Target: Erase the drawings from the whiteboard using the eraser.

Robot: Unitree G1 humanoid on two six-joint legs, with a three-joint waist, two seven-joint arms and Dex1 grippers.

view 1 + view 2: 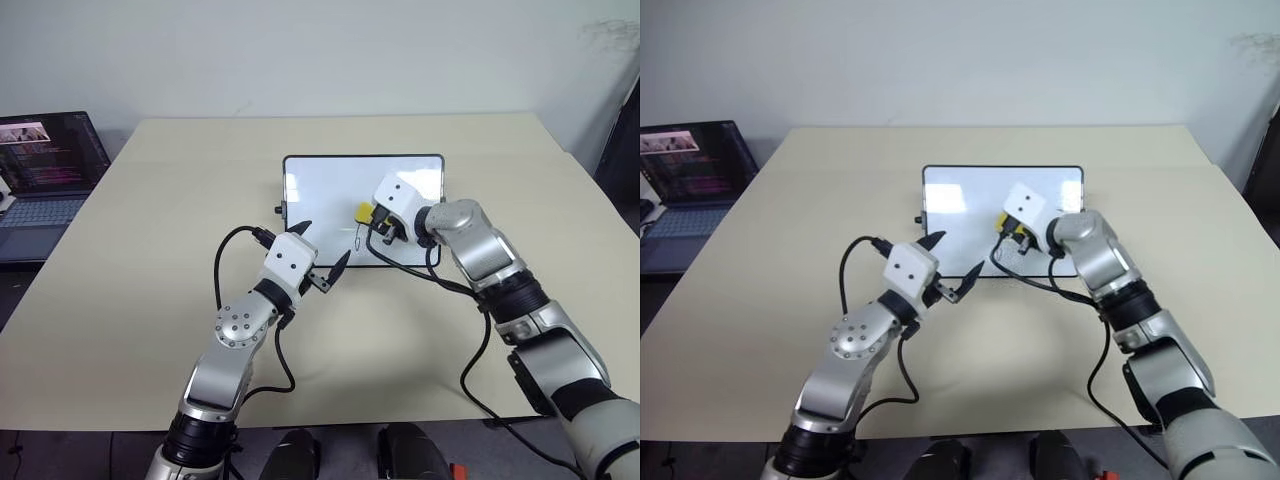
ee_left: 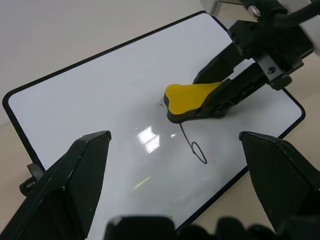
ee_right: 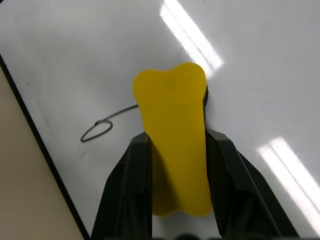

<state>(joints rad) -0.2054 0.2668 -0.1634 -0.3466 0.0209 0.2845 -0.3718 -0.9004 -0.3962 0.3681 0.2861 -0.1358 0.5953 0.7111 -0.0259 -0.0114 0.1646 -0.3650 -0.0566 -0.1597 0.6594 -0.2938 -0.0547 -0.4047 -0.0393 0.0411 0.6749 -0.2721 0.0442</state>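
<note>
Midway through wiping, the right gripper (image 3: 175,150) has its fingers clamped on the eraser (image 3: 172,125), felt down on the whiteboard (image 2: 90,95). Next, sweep over the remaining drawing (image 2: 195,147) just beside them. Left gripper (image 2: 175,180) fingers stand apart.

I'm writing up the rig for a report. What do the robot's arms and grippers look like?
Both arms are silver-grey metal with black joint sections. The left arm has a round silver disc with small holes at one joint. Each gripper has a white boxy housing with two small dark dots, and two black pointed fingers: left gripper, right gripper. Loose black cables loop along both arms.
</note>
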